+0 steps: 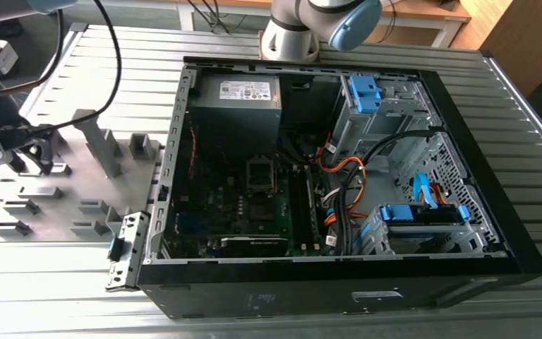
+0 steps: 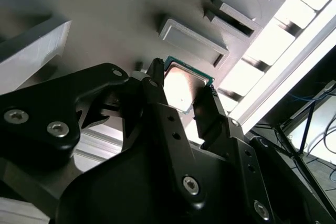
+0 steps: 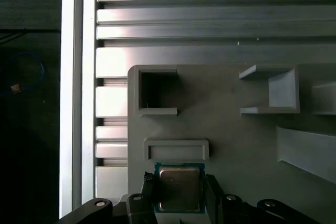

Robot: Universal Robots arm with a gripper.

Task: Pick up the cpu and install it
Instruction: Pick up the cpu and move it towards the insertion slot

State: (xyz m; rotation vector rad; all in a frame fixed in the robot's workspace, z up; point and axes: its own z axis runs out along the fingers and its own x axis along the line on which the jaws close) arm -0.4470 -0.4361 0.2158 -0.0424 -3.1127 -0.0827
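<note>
The gripper (image 3: 180,187) pinches the cpu (image 3: 178,188) between its two black fingers (image 3: 148,181), one against each opposite edge of the chip, as both wrist views show. The cpu, a thin square with a dull tan-grey face and a green rim, sits low over the grey fixture plate (image 3: 236,140), just beside a low rectangular raised frame (image 3: 176,149) on that plate. Whether the chip rests on the plate or hangs a little above it cannot be told. Further across the plate stand other moulded pieces: a square open pocket (image 3: 156,93) and a box-like bracket (image 3: 273,94). The plate lies on a ribbed metal tabletop (image 3: 210,24). In the exterior view, an open computer case (image 1: 346,176) stands on the exterior view's right of the plate, with its motherboard exposed.
</note>
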